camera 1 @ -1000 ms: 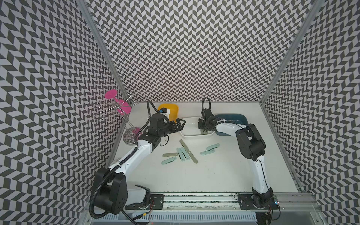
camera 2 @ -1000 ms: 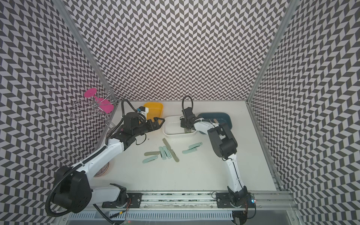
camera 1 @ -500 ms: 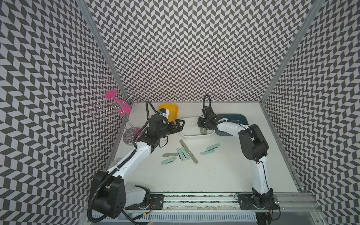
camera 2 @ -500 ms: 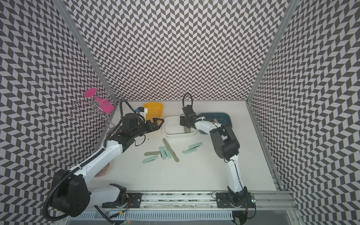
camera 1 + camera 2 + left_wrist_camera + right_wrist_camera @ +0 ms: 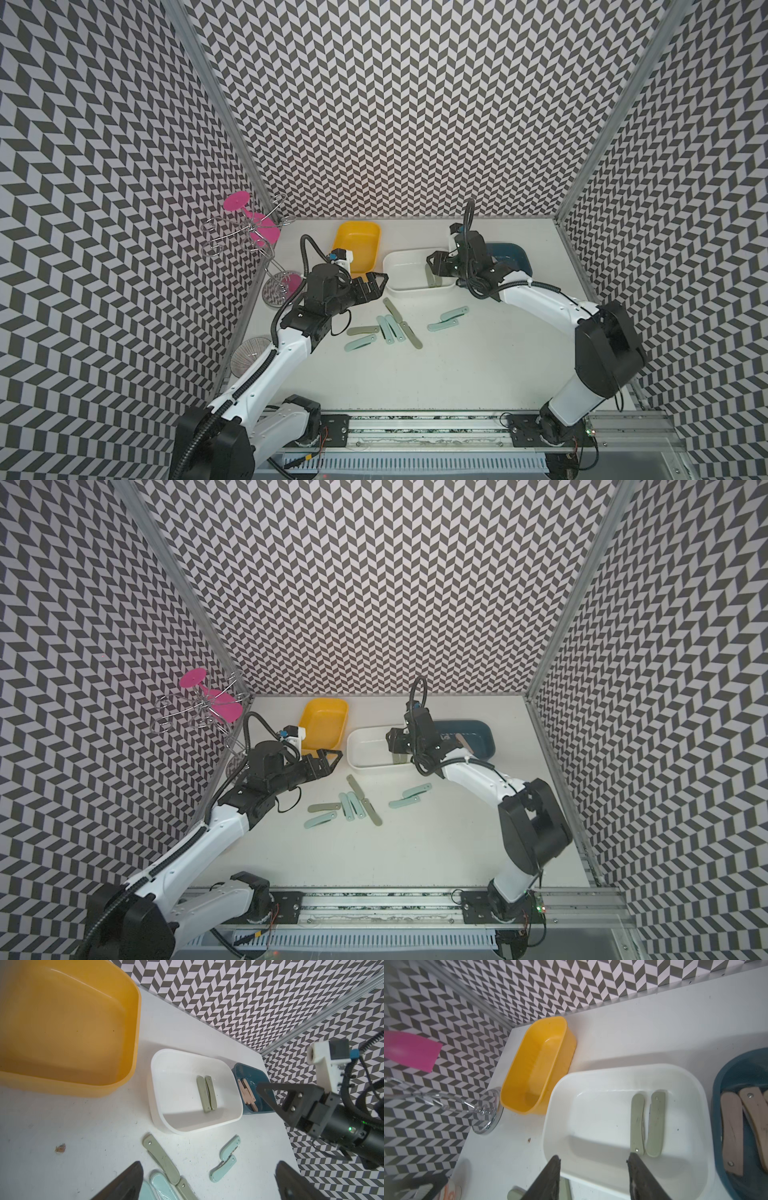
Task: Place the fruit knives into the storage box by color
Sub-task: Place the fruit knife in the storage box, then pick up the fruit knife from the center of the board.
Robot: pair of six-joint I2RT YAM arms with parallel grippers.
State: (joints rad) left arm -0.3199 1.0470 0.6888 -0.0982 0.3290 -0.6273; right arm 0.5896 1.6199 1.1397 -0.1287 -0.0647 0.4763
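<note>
right fingers (image 5: 593,1158): apart, nothing between them, above the white box (image 5: 612,1068); both tips are up clear of the sage knives and the box walls
left fingers (image 5: 377,286): wide apart, empty, hovering near the loose pile (image 5: 390,328)
knives: two sage in the white box, peach ones (image 5: 731,1132) in the blue box (image 5: 716,1093), mint and sage on the tabletop (image 5: 457,374); yellow box (image 5: 357,245) empty
pile risk: mint and sage bars lie touching, so we could pinch two colours together
arms risk: both work near the white box and could clash
</note>
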